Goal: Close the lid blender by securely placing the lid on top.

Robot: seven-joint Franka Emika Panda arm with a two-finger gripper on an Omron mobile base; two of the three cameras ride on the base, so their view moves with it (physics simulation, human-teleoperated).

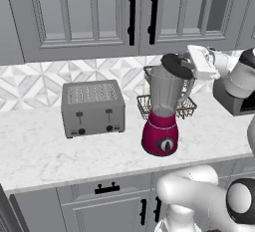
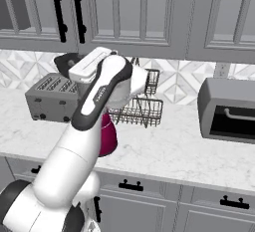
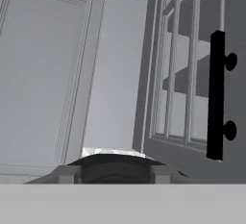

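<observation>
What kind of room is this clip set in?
A rendered home kitchen, by the look of it: a marble-look counter under grey wall cabinets, with a toaster, a magenta-based blender and a wire dish rack on it.

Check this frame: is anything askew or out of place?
Yes. The black lid sits tilted over the blender jar's mouth, held by its knob in the gripper, not flat on the rim. The toaster and wire basket stand normally.

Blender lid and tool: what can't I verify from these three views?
- Seating: the lid sits tilted at the blender jar's mouth in the left base view; full seating can't be judged.
- Right base view: the arm hides the jar.
- Hand view: the tool's fingertips show on either side of the lid's knob; grip unclear.
</observation>
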